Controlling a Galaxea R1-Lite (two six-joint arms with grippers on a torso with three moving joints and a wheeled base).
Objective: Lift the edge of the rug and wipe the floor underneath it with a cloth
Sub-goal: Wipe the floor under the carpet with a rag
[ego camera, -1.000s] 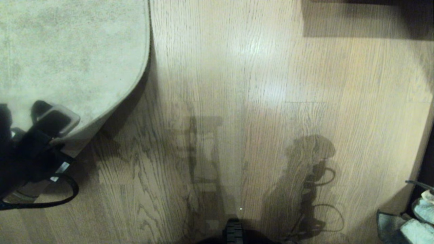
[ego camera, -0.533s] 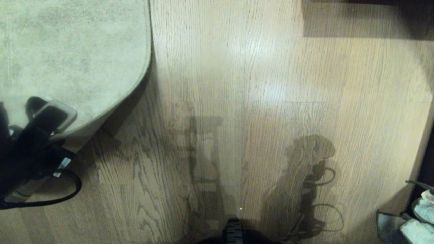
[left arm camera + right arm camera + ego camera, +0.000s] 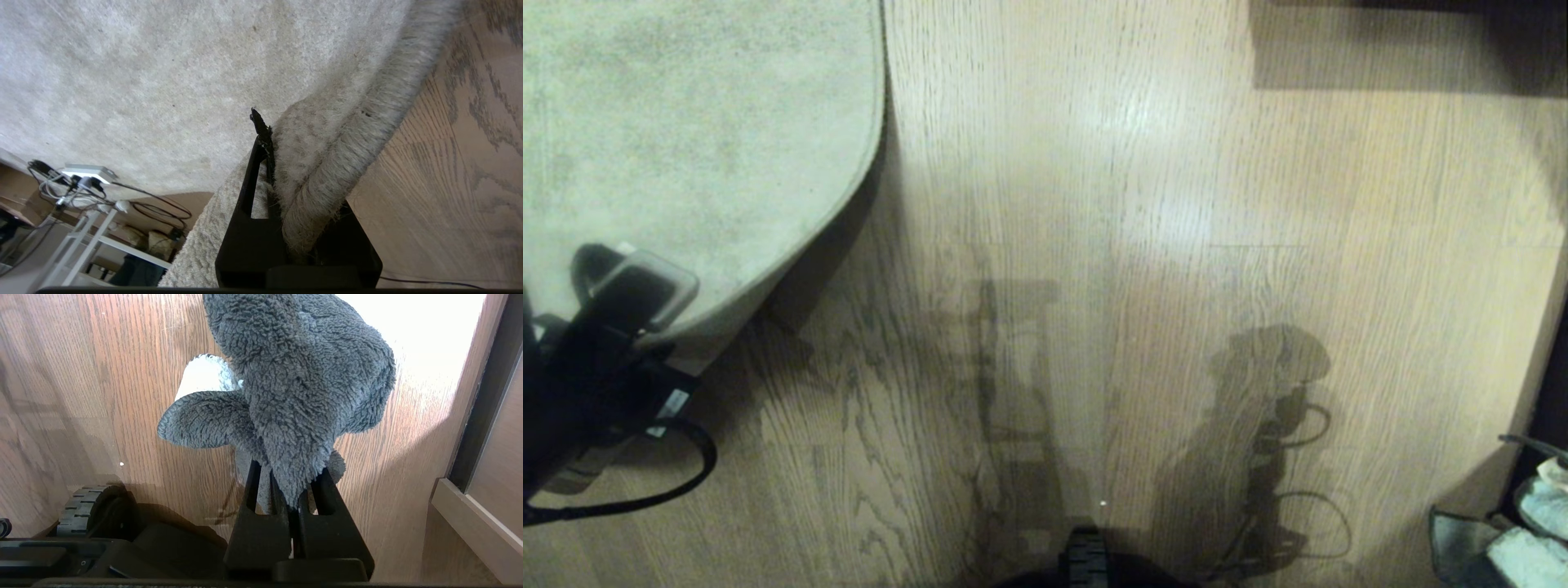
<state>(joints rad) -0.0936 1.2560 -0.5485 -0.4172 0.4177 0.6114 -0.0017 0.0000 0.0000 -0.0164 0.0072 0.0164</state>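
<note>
Fingers [image 3: 267, 139] of the left gripper [image 3: 625, 282] are pinching the rug edge [image 3: 327, 171], bunching the pile into a fold between them at the near left of the head view. Compared with a second ago, the gripper is sitting slightly further left and the lifted corner is curling up off the floor [image 3: 1143, 204], which suggests the rug is being held up for wiping. Off at the far right, the right gripper [image 3: 292, 486] is parked with its fingers clamped on the cloth [image 3: 294, 384], hanging above the floor, not yet brought across.
</note>
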